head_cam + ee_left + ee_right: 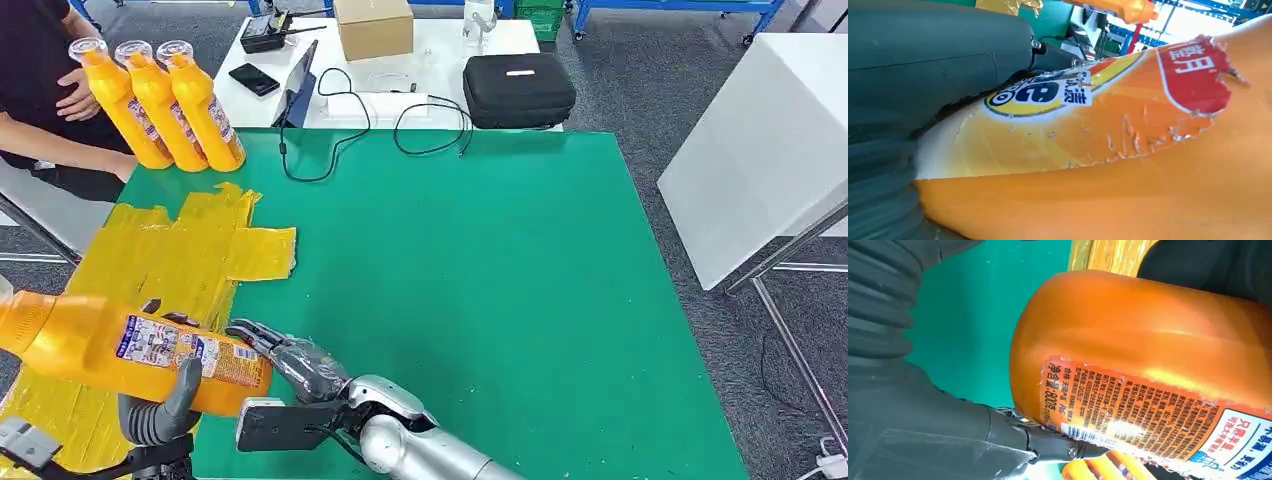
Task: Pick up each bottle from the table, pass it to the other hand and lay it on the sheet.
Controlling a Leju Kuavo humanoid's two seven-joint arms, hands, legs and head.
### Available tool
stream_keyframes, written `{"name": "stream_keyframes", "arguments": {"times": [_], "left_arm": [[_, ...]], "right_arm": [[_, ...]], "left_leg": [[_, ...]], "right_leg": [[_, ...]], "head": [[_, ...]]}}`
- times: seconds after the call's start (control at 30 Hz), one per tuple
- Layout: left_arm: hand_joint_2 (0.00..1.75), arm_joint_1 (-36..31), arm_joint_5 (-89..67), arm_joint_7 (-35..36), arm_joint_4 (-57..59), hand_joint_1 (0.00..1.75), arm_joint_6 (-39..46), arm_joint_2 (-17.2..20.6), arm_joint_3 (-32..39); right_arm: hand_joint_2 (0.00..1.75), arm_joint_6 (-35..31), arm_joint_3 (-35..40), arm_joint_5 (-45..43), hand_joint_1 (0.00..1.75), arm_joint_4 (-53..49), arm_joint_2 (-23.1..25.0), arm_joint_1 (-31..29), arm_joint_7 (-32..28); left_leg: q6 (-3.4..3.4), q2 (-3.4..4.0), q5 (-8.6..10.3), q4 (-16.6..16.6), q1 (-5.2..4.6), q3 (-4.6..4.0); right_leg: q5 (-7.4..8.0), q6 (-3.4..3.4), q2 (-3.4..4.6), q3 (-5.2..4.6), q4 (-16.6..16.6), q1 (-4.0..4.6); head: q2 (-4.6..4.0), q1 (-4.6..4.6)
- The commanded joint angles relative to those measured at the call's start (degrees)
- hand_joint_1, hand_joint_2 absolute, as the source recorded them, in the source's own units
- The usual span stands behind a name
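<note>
Orange plastic bottle held sideways over the near left corner of the green worktop, left hand clasping its body; right hand, fingers spread, touching its base.

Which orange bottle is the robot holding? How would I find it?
Start at the green table and find the crinkly yellow sheet on its left side. Near the sheet's front end, the held bottle lies sideways between the left hand and right hand. The three other bottles stand upright at the far corner.
</note>
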Motion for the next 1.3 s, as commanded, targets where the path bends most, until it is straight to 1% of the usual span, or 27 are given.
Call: {"name": "stream_keyframes", "arguments": {"times": [0.03, 0.23, 0.27, 0.33, 0.37, 0.43, 0.47, 0.5, 0.53, 0.57, 0.6, 0.63, 0.67, 0.7, 0.73, 0.77, 0.8, 0.83, 0.9, 0.93, 1.0, 1.07, 1.13, 1.23, 1.3], "left_arm": [[1.75, -5.7, 0.4, -0.4, -0.1, 1.75, 0.2, -1.3, 0.1], [1.75, -5.7, 0.4, -0.4, -0.1, 1.75, 0.2, -1.3, 0.1], [1.75, -5.7, 0.4, -0.4, -0.1, 1.75, 0.2, -1.3, 0.1], [1.75, -5.7, 0.4, -0.4, -0.1, 1.75, 0.2, -1.3, 0.1], [1.75, -5.7, 0.4, -0.4, -0.1, 1.75, 0.2, -1.3, 0.1], [1.75, -5.7, 0.4, -0.4, -0.1, 1.75, 0.2, -1.3, 0.1], [1.75, -5.7, 0.4, -0.4, -0.1, 1.75, 0.2, -1.3, 0.1], [1.75, -5.7, 0.4, -0.4, -0.1, 1.75, 0.2, -1.3, 0.1], [1.75, -13.0, -28.4, 3.4, 13.7, 1.75, 29.0, 5.3, 14.1], [1.75, -17.2, -50.0, -8.1, 21.6, 1.75, 49.6, 6.0, 22.7], [1.75, -19.5, -71.6, -13.0, 25.8, 1.75, 49.6, 6.8, 26.3], [1.75, -19.8, -78.0, -13.0, 26.4, 1.75, 49.6, 7.7, 26.2], [1.75, -19.7, -78.6, -13.0, 26.0, 1.75, 49.6, 7.2, 26.3], [1.75, -19.6, -78.8, -13.0, 25.6, 1.75, 49.6, 6.9, 26.3], [1.75, -19.3, -79.6, -13.0, 24.8, 1.75, 49.6, 5.9, 26.3], [1.75, -19.0, -80.4, -13.0, 24.0, 1.75, 49.6, 4.7, 26.4], [1.75, -19.0, -80.4, -13.0, 24.0, 1.75, 49.6, 4.7, 26.4], [1.75, -18.8, -80.9, -13.0, 23.5, 1.75, 49.6, 4.0, 26.3], [1.75, -18.7, -80.7, -13.0, 23.1, 1.75, 49.6, 3.8, 26.2], [1.75, -18.6, -80.6, -13.0, 22.8, 1.75, 49.6, 3.7, 26.1], [1.75, -18.4, -80.5, -13.0, 22.7, 1.75, 49.6, 3.7, 26.0], [1.75, -18.4, -80.5, -13.0, 22.7, 1.75, 49.6, 3.7, 26.0], [1.75, -18.4, -80.5, -13.0, 22.7, 1.75, 49.6, 3.7, 26.0], [1.75, -18.4, -80.5, -13.0, 22.7, 1.75, 49.6, 3.7, 26.0], [1.75, -18.4, -80.5, -13.0, 22.7, 1.75, 49.6, 3.7, 26.0]], "right_arm": [[1.75, 0.7, 2.8, 0.5, 0.00, 1.9, -0.8, 3.0, 0.1], [1.75, 0.7, 2.8, 0.5, 0.00, 1.9, -0.8, 3.0, 0.1], [1.75, 0.7, 2.8, 0.5, 0.00, 1.9, -0.8, 3.0, 0.1], [1.75, 0.7, 2.8, 0.5, 0.00, 1.9, -0.8, 3.0, 0.1], [1.75, 0.7, 2.8, 0.5, 0.00, 1.9, -0.8, 3.0, 0.1], [1.75, 0.7, 2.8, 0.5, 0.00, 1.9, -0.8, 3.0, 0.1], [1.75, 0.7, 2.8, 0.5, 0.00, 1.9, -0.8, 3.0, 0.1], [0.00, 0.7, 2.8, 0.5, 0.00, 1.9, -0.8, 3.0, 0.1], [0.00, -14.2, -6.3, -4.0, 0.00, -22.8, -19.3, 0.4, 0.0], [0.00, -5.8, -13.2, -6.4, 0.00, -30.3, -25.5, -0.2, 1.3], [0.00, 0.3, -19.3, -5.7, 0.00, -32.7, -26.9, 0.4, 1.1], [0.00, 2.9, -22.1, -5.0, 0.00, -33.3, -26.7, 1.0, 0.8], [0.00, 3.4, -22.7, -4.0, 0.00, -33.3, -26.1, 1.4, 0.8], [0.00, 3.4, -22.6, -3.7, 0.00, -33.2, -25.5, 1.8, 0.7], [0.00, 2.6, -22.1, -2.5, 0.00, -32.9, -24.4, 2.6, 0.9], [0.00, 1.7, -21.4, -1.4, 0.00, -32.5, -23.3, 3.2, 1.0], [0.00, 1.7, -21.4, -1.4, 0.00, -32.5, -23.3, 3.2, 1.0], [0.00, 1.2, -21.0, -0.6, 0.00, -31.9, -22.7, 3.4, 0.9], [0.00, 0.9, -21.2, -0.5, 0.00, -31.6, -22.5, 3.4, 0.7], [0.00, 0.9, -21.4, -0.5, 0.00, -31.5, -22.6, 3.4, 0.7], [0.00, 0.9, -21.6, -0.5, 0.00, -31.5, -22.6, 3.5, 0.7], [0.00, 0.9, -21.6, -0.5, 0.00, -31.5, -22.6, 3.5, 0.7], [0.00, 0.9, -21.6, -0.5, 0.00, -31.5, -22.6, 3.5, 0.7], [0.00, 0.9, -21.6, -0.5, 0.00, -31.5, -22.6, 3.5, 0.7], [0.00, 0.9, -21.6, -0.5, 0.00, -31.5, -22.6, 3.5, 0.7]], "left_leg": [[-0.09, -0.27, 0.00, 0.0, 0.04, 0.16], [-0.04, -0.18, 0.02, 0.0, 0.03, 0.07], [-0.08, -0.26, 0.00, -0.1, 0.05, 0.15], [-0.05, -0.20, 0.02, 0.0, 0.03, 0.08], [-0.09, -0.26, 0.00, -0.1, 0.04, 0.16], [-0.05, -0.17, 0.03, 0.0, 0.04, 0.04], [-0.08, -0.26, 0.01, -0.1, 0.05, 0.13], [-0.07, -0.24, 0.01, -0.1, 0.03, 0.11], [-0.10, -0.28, -0.01, -0.1, 0.04, 0.20], [-0.09, -0.33, 0.07, -0.1, 0.02, 0.18], [-0.04, -0.68, 0.26, -0.3, -0.02, 0.14], [-0.06, -1.00, 0.37, -0.3, -0.02, 0.29], [-0.04, -1.00, 0.34, -0.3, -0.04, 0.21], [0.03, -1.07, 0.30, -0.1, -0.12, 0.00], [0.02, -1.04, 0.41, -0.1, -0.09, -0.09], [-0.09, -0.76, 0.40, -0.1, 0.04, -0.09], [-0.05, -0.45, 0.36, 0.0, -0.02, -0.17], [-0.05, -0.62, 0.38, 0.0, -0.12, -0.13], [0.09, -0.74, 0.47, 0.0, -0.14, -0.17], [0.05, -0.73, 0.46, -0.1, -0.16, -0.10], [0.08, -0.42, 0.47, 0.0, -0.19, -0.28], [0.05, -0.54, 0.47, 0.0, -0.22, -0.25], [0.09, -0.48, 0.49, 0.0, -0.20, -0.33], [0.04, -0.39, 0.41, 0.0, -0.17, -0.18], [0.08, -0.46, 0.48, 0.0, -0.20, -0.28]], "right_leg": [[-0.10, 0.01, -0.35, 0.29, -0.1, 0.05], [-0.04, 0.01, -0.22, 0.16, -0.1, 0.03], [-0.09, 0.01, -0.34, 0.28, -0.1, 0.05], [-0.05, 0.01, -0.24, 0.17, -0.1, 0.03], [-0.09, 0.01, -0.34, 0.29, -0.1, 0.04], [-0.02, 0.00, -0.21, 0.13, -0.1, 0.04], [-0.08, 0.01, -0.33, 0.27, -0.1, 0.05], [-0.07, 0.01, -0.30, 0.22, -0.1, 0.03], [-0.11, 0.01, -0.37, 0.34, -0.1, 0.04], [-0.05, 0.01, -0.41, 0.32, -0.2, 0.02], [0.02, 0.04, -0.74, 0.35, -0.3, -0.02], [0.03, 0.06, -1.09, 0.49, -0.4, -0.02], [0.01, 0.05, -0.97, -0.09, -0.3, -0.05], [-0.02, 0.04, -1.00, -0.22, -0.1, -0.12], [0.09, 0.06, -0.96, 0.02, -0.1, -0.09], [0.12, 0.05, -0.70, 0.27, -0.1, 0.04], [0.23, -0.07, -0.54, 0.01, 0.0, -0.03], [0.15, -0.01, -0.75, 0.11, 0.0, -0.12], [0.22, 0.03, -0.65, 0.13, -0.1, -0.10], [0.20, 0.04, -0.69, 0.27, -0.1, -0.13], [0.28, 0.06, -0.46, -0.03, 0.0, -0.16], [0.25, 0.10, -0.56, -0.03, 0.0, -0.20], [0.32, 0.12, -0.46, -0.13, 0.0, -0.19], [0.27, 0.12, -0.42, 0.03, 0.0, -0.15], [0.30, 0.13, -0.45, -0.09, 0.0, -0.19]], "head": [[0.00, 0.00], [0.00, 0.00], [0.00, 0.00], [0.00, 0.00], [0.00, 0.00], [0.00, 0.00], [0.00, 0.00], [0.00, 0.00], [0.00, 0.00], [0.00, 0.00], [0.00, -0.06], [0.00, -0.07], [0.00, -0.05], [0.00, 0.07], [0.00, 0.04], [0.00, -0.04], [0.00, -0.13], [0.00, -0.07], [0.00, -0.04], [0.00, -0.04], [0.00, -0.09], [0.00, -0.09], [0.00, -0.11], [0.00, -0.09], [0.00, -0.09]]}}
